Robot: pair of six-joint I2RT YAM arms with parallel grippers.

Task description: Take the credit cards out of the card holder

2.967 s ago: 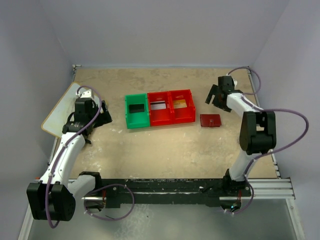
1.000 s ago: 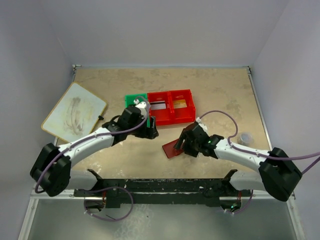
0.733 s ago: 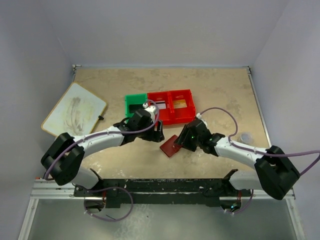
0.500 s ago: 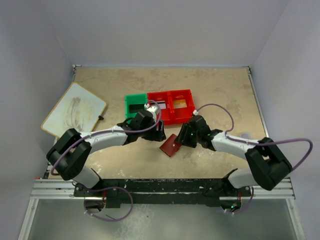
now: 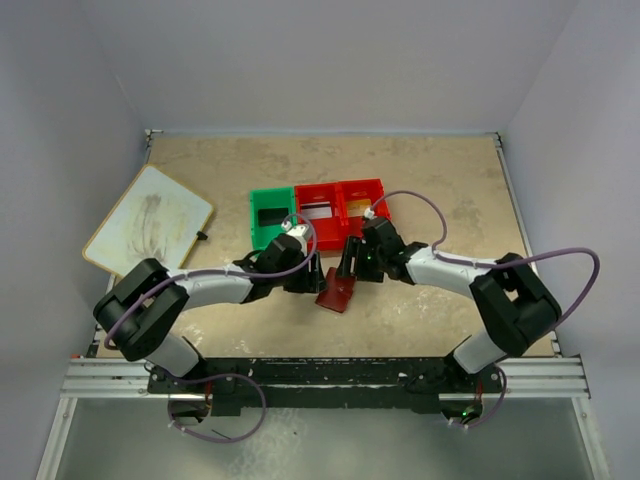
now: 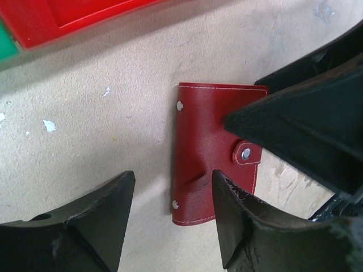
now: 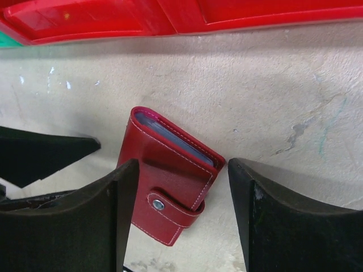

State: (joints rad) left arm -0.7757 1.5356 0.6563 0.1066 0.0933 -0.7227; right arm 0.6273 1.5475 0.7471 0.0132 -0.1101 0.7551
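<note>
The dark-red card holder [image 5: 334, 291] lies folded shut on the table, its snap strap fastened [image 7: 160, 204]. Blue-grey sleeve edges [image 7: 177, 140] show at its open side. My left gripper [image 5: 306, 277] is open just left of the holder; in its wrist view the holder [image 6: 211, 164] lies partly between the fingers [image 6: 245, 226]. My right gripper [image 5: 350, 264] is open and hovers astride the holder [image 7: 170, 175], without pinching it. A black card [image 5: 271, 216] lies in the green compartment and a pale card [image 5: 318, 212] in the middle red one.
The green-and-red bin tray [image 5: 338, 186] stands just behind both grippers; its red wall [image 7: 170, 20] fills the top of the right wrist view. A large white board [image 5: 148, 222] lies at the far left. Both arms reach inward and nearly meet.
Both grippers moved toward the middle and closed in on the card holder from either side. The holder shifted well left and slightly forward. The left jaws narrowed.
</note>
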